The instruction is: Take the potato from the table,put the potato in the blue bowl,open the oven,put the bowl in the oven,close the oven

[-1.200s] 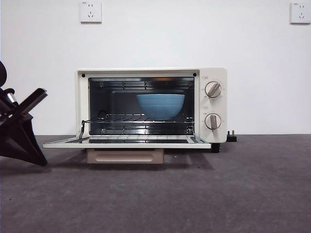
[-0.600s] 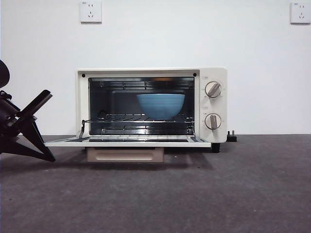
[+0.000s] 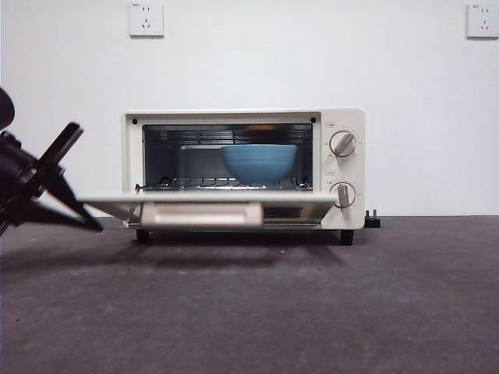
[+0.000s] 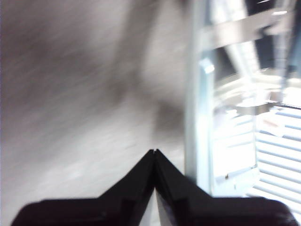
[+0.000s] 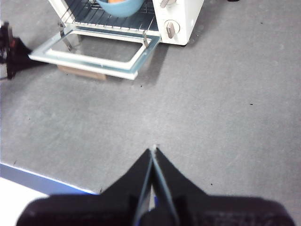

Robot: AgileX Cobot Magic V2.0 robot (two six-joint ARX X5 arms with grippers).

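The cream oven (image 3: 348, 121) stands at the back of the table (image 3: 312, 312). Its glass door (image 3: 210, 198) hangs partly raised, with the beige handle (image 3: 201, 214) facing me. On the rack inside sits the blue bowl (image 3: 259, 162). The right wrist view shows the potato (image 5: 114, 1) as an orange patch in the bowl (image 5: 124, 7). My left gripper (image 3: 95, 227) is shut and sits low at the door's left edge (image 4: 195, 94), its tip under that edge. Held up near the table's near edge, my right gripper (image 5: 154, 149) is shut on nothing.
Two knobs (image 3: 341, 144) sit on the oven's right panel. A black plug (image 3: 372, 220) lies behind the oven's right foot. Two wall sockets (image 3: 146, 18) are high on the white wall. The table's near edge has a blue strip (image 5: 42, 181).
The oven door has swung up from lying flat to partly raised. My left gripper has moved right and upward along with the door's left edge. The bowl has slid a little farther into the oven with the rack.
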